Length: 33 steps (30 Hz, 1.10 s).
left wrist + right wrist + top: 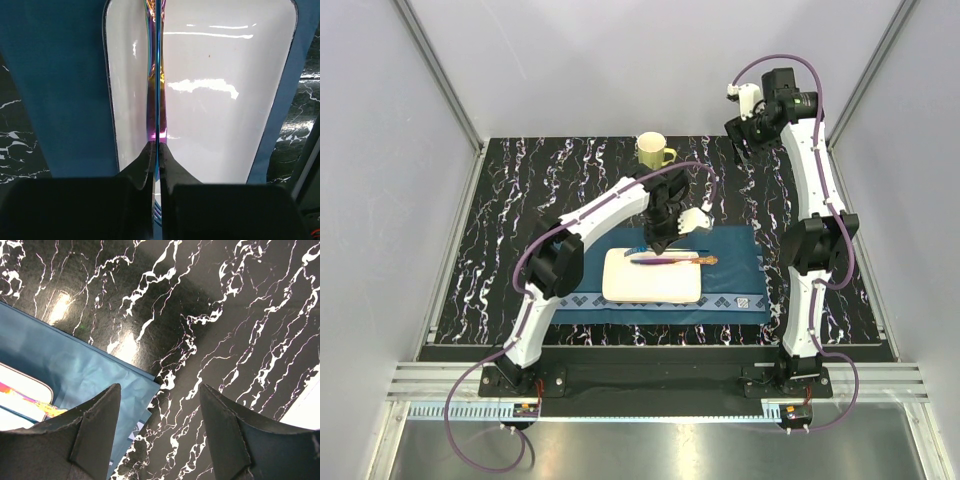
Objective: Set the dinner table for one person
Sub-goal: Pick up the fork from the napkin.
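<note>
We held an iridescent utensil [156, 85] clamped in our left gripper [157, 146] over the plate [225, 125], its tined end showing just past the fingers. Our right gripper [160, 405] hung spread above the dinner table [240, 315]. We could not read the placemat [740, 250] label [743, 302].

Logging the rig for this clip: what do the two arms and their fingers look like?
The left arm and the right arm are built alike: white shell links joined by black joints. A purple cable loops along each arm. The fingers are matte black wedges that taper to narrow tips. No markings can be read on either arm.
</note>
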Tool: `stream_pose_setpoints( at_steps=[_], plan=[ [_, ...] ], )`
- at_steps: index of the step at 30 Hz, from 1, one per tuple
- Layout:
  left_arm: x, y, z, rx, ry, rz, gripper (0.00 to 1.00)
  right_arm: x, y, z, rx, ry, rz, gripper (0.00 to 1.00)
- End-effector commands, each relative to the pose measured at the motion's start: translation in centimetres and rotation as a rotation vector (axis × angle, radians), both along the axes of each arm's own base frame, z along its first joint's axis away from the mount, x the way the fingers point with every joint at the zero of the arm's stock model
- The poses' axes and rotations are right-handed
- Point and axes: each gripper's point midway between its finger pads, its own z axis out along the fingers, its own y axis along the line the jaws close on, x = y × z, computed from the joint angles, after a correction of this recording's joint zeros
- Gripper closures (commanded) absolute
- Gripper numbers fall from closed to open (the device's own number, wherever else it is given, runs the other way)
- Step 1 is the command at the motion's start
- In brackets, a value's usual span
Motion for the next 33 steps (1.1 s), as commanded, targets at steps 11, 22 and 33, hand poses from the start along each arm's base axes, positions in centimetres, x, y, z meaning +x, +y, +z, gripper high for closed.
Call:
stream_pose_setpoints(
  at_steps=[11, 22, 33],
  plan=[
    [-1.0, 2.9, 0.3, 0.072, 0.016, -0.032, 1.00, 0.2, 1.0, 3.2, 0.038, -0.083, 0.014, 0.29],
    [1.4, 6.5, 4.2, 0.090, -0.117, -0.094, 1.00, 0.0, 1.1, 2.5, 0.037, -0.061, 0.015, 0.29],
    [1.2, 9.4, 6.6, 0.037, -0.284, -0.445, 1.00, 0.3, 1.1, 2.7, 0.041, -0.073, 0.011, 0.29]
  ],
)
